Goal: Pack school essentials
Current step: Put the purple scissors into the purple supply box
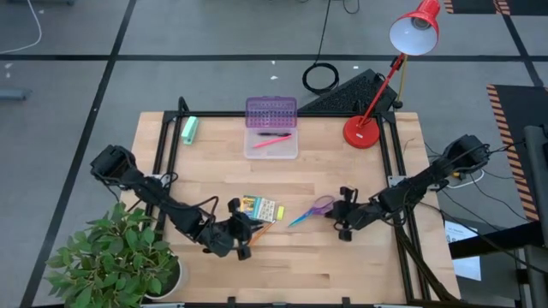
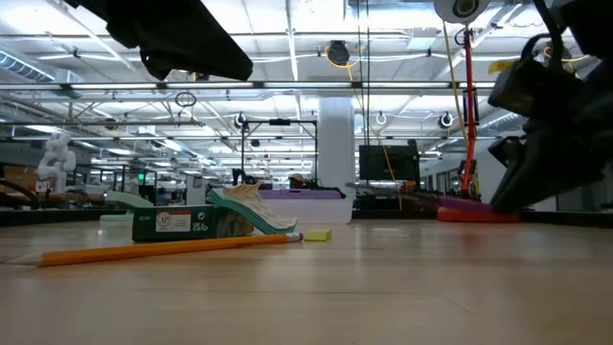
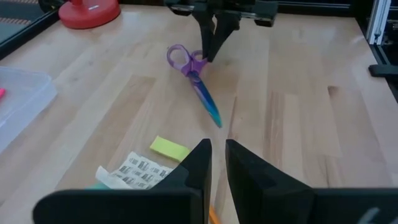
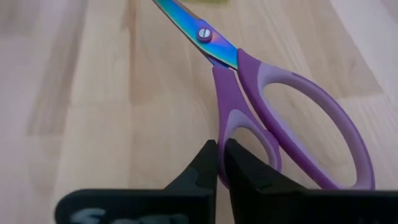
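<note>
Purple-handled scissors (image 1: 312, 210) with iridescent blades hang just above the wooden table. My right gripper (image 4: 219, 149) is shut and low on their smaller handle loop. Left of them lie a small yellow piece (image 3: 169, 148), the yellow-green crayon box (image 1: 257, 206) with its flap up, and an orange pencil (image 2: 163, 249). My left gripper (image 3: 217, 155) hovers above the pencil's end by the crayon box, shut with only a slit between its fingers and nothing in it. Pink and dark pens (image 1: 272, 139) lie in the clear box. My right gripper's shut fingertips (image 4: 239, 163) stand at the outer rim of the scissors' smaller handle loop (image 4: 231, 127), coming down at a slant from the table's right side. They pinch the rim. The scissors hang above the table.
The clear box (image 1: 271, 150) with its purple lid (image 1: 271, 111) raised stands at the far middle. A mint-green stapler (image 1: 189, 130) lies far left and a red lamp (image 1: 363, 131) stands far right. A potted plant (image 1: 120, 257) crowds the near left corner.
</note>
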{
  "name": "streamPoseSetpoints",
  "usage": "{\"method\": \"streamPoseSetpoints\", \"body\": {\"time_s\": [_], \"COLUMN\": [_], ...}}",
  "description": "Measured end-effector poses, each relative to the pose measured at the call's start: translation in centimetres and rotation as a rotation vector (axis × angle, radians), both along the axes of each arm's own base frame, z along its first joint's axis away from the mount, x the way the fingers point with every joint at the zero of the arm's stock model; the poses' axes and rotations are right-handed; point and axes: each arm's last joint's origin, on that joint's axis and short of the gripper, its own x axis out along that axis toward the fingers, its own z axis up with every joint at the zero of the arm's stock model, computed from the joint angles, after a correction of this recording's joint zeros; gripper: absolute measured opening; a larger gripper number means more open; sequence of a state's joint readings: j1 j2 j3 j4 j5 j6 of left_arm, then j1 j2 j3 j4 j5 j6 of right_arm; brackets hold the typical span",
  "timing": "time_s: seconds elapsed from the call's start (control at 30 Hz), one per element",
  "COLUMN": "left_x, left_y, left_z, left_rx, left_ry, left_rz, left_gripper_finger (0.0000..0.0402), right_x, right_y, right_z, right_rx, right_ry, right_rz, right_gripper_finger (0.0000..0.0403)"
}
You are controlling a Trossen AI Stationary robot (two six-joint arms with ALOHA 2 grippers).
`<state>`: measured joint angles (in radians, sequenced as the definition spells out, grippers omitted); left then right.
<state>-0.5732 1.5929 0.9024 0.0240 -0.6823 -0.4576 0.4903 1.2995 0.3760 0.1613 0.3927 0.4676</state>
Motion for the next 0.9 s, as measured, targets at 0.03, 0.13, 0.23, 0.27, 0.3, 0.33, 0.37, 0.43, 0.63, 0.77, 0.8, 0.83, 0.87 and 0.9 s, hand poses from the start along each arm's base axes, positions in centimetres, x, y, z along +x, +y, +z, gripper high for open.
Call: {"method": "streamPoseSetpoints", "body": {"time_s": [0.03,0.13,0.23,0.27,0.3,0.33,0.37,0.43,0.63,0.77,0.8,0.83,0.87,0.9], "left_x": [0.1,0.4,0.8,0.9,0.9,1.0,1.0,1.0,1.0,1.3,1.4,1.5,1.6,1.7], "left_y": [0.1,0.6,1.0,1.1,1.2,1.4,1.4,1.4,1.4,1.5,1.6,1.6,1.7,1.8], "left_z": [0.0,0.1,0.3,0.3,0.3,0.3,0.3,0.3,0.3,0.5,0.5,0.6,0.7,0.8], "left_rx": [-0.002,-0.008,-0.008,-0.006,-0.007,-0.009,-0.011,-0.012,-0.014,0.007,0.010,0.012,0.017,0.021], "left_ry": [-0.003,-0.014,-0.029,-0.031,-0.031,-0.031,-0.031,-0.031,-0.038,-0.042,-0.044,-0.050,-0.058,-0.064], "left_rz": [0.005,0.023,0.034,0.036,0.040,0.045,0.048,0.048,0.047,0.018,0.007,0.001,-0.007,-0.014], "left_gripper_finger": [0.0051,0.0051,0.0051,0.0051,0.0051,0.0051,0.0051,0.0051,0.0051,0.0057,0.0063,0.0071,0.0081,0.0092], "right_x": [0.2,0.9,1.5,1.7,1.9,2.1,2.3,2.6,3.3,3.9,4.1,4.2,4.3,4.5], "right_y": [0.1,0.5,0.7,0.8,0.9,0.9,1.0,1.0,0.4,-0.3,-0.5,-0.7,-0.9,-1.1], "right_z": [0.3,1.1,2.2,2.5,2.9,3.2,3.5,4.2,5.9,6.9,7.1,7.3,7.6,7.9], "right_rx": [-0.001,-0.005,-0.029,-0.034,-0.044,-0.056,-0.066,-0.087,-0.125,-0.139,-0.141,-0.143,-0.140,-0.143], "right_ry": [-0.005,-0.005,-0.002,0.001,0.000,0.001,0.004,0.017,0.100,0.127,0.137,0.149,0.158,0.163], "right_rz": [0.004,0.004,-0.013,-0.016,-0.024,-0.033,-0.039,-0.051,-0.093,-0.118,-0.122,-0.122,-0.118,-0.121], "right_gripper_finger": [0.0007,0.0007,0.0007,0.0007,0.0007,0.0007,0.0007,0.0006,0.0006,0.0006,0.0006,0.0006,0.0006,0.0006]}}
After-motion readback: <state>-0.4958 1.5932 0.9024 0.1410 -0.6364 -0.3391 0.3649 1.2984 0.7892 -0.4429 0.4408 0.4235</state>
